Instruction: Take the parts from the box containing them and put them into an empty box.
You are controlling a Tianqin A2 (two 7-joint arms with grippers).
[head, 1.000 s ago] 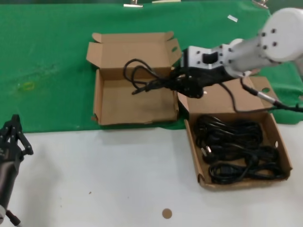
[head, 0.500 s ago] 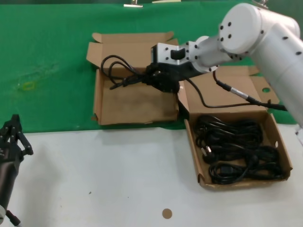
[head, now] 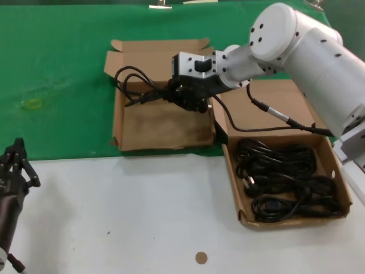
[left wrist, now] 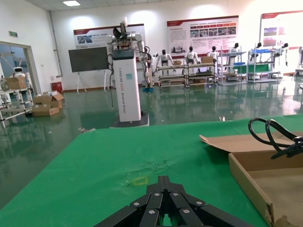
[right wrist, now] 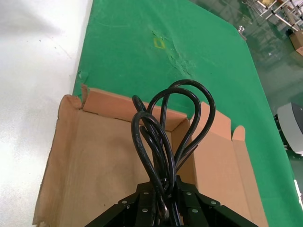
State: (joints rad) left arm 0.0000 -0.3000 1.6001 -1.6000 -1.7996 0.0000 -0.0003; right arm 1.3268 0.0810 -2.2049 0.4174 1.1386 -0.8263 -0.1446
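Note:
The empty box [head: 159,127] lies open on the green cloth at the back, squarish, with its lid folded back. To its right the box containing the parts [head: 230,171] holds several coiled black cords [head: 285,178]. My right gripper [head: 183,97] hangs over the empty box's right half, shut on one black cord [head: 134,85] whose loops reach left over the box. In the right wrist view that cord [right wrist: 165,127] rises from the gripper [right wrist: 166,194] above the box floor [right wrist: 94,161]. My left gripper [head: 12,168] waits shut at the near left, seen also as [left wrist: 164,179].
Green cloth [head: 57,68] covers the far half of the table and white tabletop [head: 142,217] the near half. A small brown disc [head: 201,258] lies near the front edge. A thin black cable [head: 268,111] trails from the right wrist across the full box's lid.
My right gripper has carried the cord leftward from above the gap between the boxes to over the empty box. The left arm has not moved.

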